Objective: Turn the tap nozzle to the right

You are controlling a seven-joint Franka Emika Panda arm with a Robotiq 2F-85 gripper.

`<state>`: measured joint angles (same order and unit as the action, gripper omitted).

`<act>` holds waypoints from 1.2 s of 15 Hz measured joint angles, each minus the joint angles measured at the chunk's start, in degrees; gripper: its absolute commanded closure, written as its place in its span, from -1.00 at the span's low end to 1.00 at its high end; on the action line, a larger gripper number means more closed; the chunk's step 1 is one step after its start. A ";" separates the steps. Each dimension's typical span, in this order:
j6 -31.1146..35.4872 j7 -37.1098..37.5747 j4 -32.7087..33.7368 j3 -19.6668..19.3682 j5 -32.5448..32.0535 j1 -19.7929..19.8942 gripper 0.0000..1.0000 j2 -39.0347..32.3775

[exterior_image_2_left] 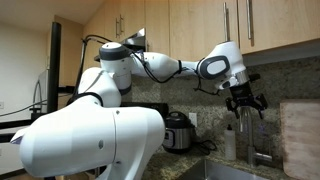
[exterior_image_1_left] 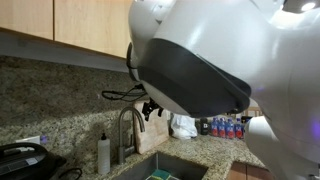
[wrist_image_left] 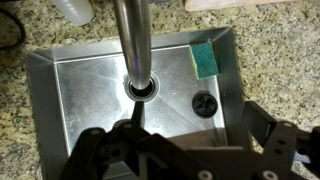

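Note:
The tap nozzle [exterior_image_1_left: 127, 128] is a slim steel gooseneck that arches over the sink [exterior_image_1_left: 170, 165]. It also shows in an exterior view [exterior_image_2_left: 243, 135] below the gripper. In the wrist view the tap nozzle [wrist_image_left: 133, 45] runs down from the top edge, and its tip hangs over the basin [wrist_image_left: 90, 90]. My gripper [exterior_image_1_left: 152, 108] hovers just above and beside the top of the arch, as both exterior views show [exterior_image_2_left: 243, 102]. In the wrist view its fingers [wrist_image_left: 185, 140] are spread apart and hold nothing. The nozzle lies near the left finger, not between the two.
A white soap pump bottle [exterior_image_1_left: 103, 155] stands next to the tap. A green sponge [wrist_image_left: 205, 60] lies in the sink's far corner, and the drain [wrist_image_left: 204, 102] is nearby. A cooker [exterior_image_2_left: 178, 130] and granite counter [wrist_image_left: 20, 110] flank the sink. Small bottles [exterior_image_1_left: 225, 127] stand by the wall.

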<state>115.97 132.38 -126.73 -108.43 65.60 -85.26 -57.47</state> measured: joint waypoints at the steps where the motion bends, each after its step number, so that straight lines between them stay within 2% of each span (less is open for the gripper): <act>1: 1.93 -0.92 -2.63 0.01 1.67 -1.30 -1.00 0.01; 5: 5.91 -4.47 -8.61 0.91 5.81 -4.92 -1.00 0.01; 10: 9.18 -4.82 -7.56 2.31 7.64 -5.93 -1.00 0.01; 14: 11.47 -4.76 -3.52 4.05 8.49 -4.69 -1.00 0.26; 18: 15.31 -1.26 1.40 8.25 8.61 -0.66 -1.00 1.12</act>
<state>131.28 131.12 -125.32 -100.18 74.21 -85.91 -56.35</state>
